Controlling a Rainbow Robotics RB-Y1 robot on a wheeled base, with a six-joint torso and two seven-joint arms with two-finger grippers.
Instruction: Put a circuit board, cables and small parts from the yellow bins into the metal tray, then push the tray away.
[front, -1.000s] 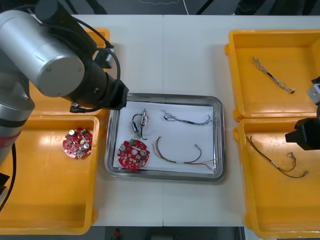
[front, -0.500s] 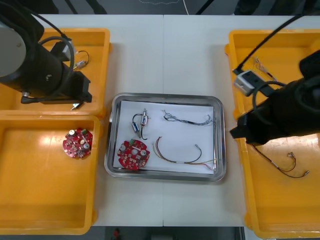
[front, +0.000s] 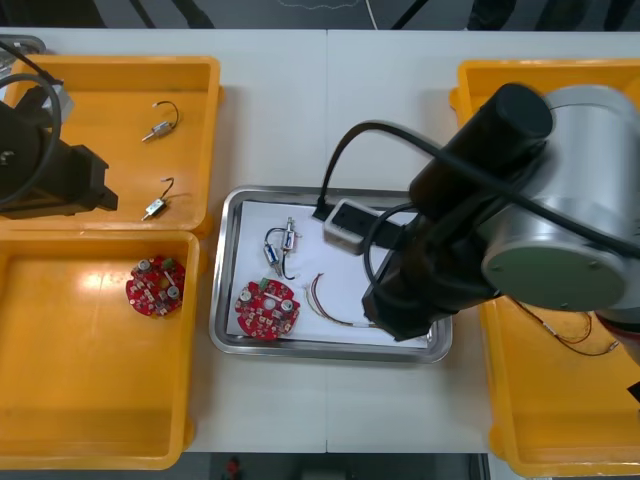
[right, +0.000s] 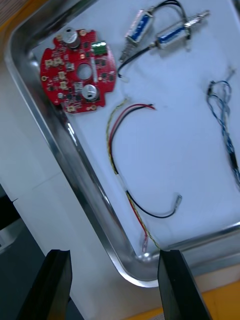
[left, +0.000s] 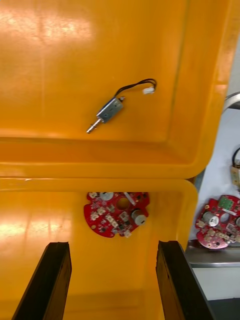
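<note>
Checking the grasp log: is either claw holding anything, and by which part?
Nothing. The right claw stands open over a corner of the metal tray; the left claw, open over the yellow bins.

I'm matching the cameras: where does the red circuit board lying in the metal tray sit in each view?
Front view: circuit board, near-left corner of the metal tray.
Right wrist view: circuit board, close to the tray's rim.
Left wrist view: circuit board, past the yellow bin.
Shared landmark: the tray's rim alongside it.

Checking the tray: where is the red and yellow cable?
Front view: the red and yellow cable lies in the metal tray, just right of its circuit board. The open right gripper hovers near its end.
</note>
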